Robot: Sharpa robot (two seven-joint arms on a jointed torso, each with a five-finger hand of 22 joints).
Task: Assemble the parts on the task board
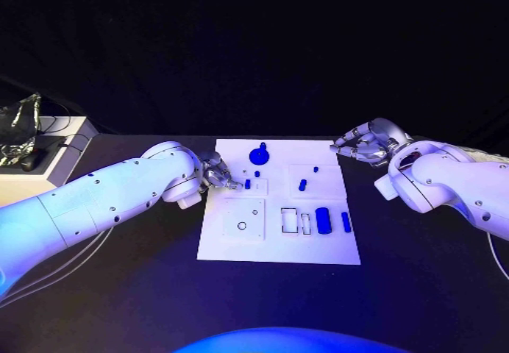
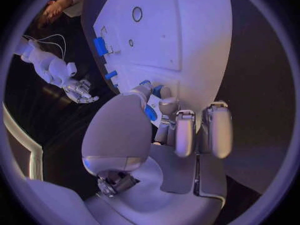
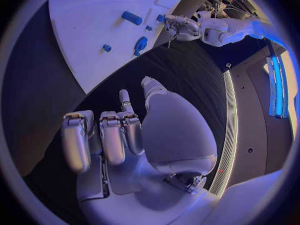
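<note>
On my monitor, a plain white task board [image 1: 278, 250] lies on the black desk [image 1: 127, 294], dotted with small blue parts [image 1: 322, 220], the largest a deep-blue knobbed piece [image 1: 260, 155]. I see both arms in glossy white [image 1: 95, 202], each ending in a silver hand: left hand [image 1: 220, 174], right hand [image 1: 364, 143]. Thin dark outlines mark the board's recesses [image 1: 290, 220].
</note>
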